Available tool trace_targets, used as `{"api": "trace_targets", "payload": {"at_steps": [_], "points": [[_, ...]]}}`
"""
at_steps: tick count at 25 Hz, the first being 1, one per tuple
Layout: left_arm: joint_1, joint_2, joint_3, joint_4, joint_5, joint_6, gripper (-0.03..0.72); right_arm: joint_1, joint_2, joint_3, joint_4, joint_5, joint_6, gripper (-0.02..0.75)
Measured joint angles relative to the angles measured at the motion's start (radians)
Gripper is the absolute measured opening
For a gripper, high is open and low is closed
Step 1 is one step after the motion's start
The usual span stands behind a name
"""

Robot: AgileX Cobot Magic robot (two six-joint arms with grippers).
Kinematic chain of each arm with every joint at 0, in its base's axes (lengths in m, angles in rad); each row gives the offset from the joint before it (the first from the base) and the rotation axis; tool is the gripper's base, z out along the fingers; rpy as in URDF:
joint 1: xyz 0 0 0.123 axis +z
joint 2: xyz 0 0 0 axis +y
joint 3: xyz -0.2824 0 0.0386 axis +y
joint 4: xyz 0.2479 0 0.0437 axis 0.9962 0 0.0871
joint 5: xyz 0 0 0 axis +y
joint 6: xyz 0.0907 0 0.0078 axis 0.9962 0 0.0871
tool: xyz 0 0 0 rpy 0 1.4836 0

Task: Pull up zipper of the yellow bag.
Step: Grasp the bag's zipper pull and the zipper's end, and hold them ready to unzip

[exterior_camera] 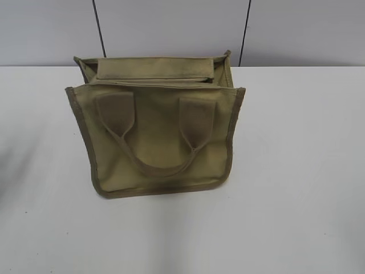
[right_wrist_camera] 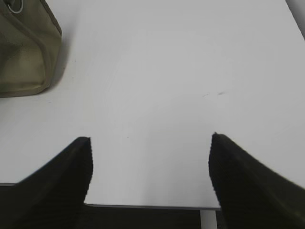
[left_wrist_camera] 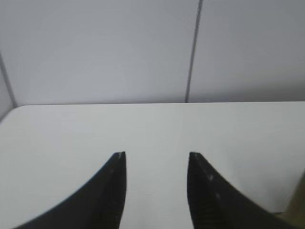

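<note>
The yellow bag [exterior_camera: 157, 140] stands in the middle of the white table, its front face and one looped handle toward me. The zipper [exterior_camera: 149, 79] runs as a thin dark line along the top panel; I cannot make out its pull tab in the exterior view. A corner of the bag [right_wrist_camera: 24, 52] shows at the top left of the right wrist view, with a small silvery ring at the frame edge. My left gripper [left_wrist_camera: 156, 155] is half open over bare table. My right gripper [right_wrist_camera: 151, 137] is wide open near the table's front edge. Neither arm shows in the exterior view.
The white table [exterior_camera: 296, 171] extends on all sides of the bag. A grey panelled wall [exterior_camera: 171, 28] stands right behind the table's far edge. The table's near edge [right_wrist_camera: 152, 206] lies just under my right gripper.
</note>
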Motion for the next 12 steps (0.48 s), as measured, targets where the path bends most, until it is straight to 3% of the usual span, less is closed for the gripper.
{"api": "trace_targets", "payload": {"at_steps": [3, 7, 12], "points": [[-0.008, 0.164, 0.0, 0.222, -0.172, -0.144, 0.315, 0.0, 0.0, 0.0, 0.0, 0.0, 0.0, 0.582], [-0.009, 0.325, 0.0, 0.442, -0.343, -0.203, 0.314, 0.0, 0.0, 0.0, 0.0, 0.0, 0.0, 0.582], [-0.009, 0.48, -0.034, 0.593, -0.457, -0.21, 0.314, 0.0, 0.0, 0.0, 0.0, 0.0, 0.0, 0.582]]}}
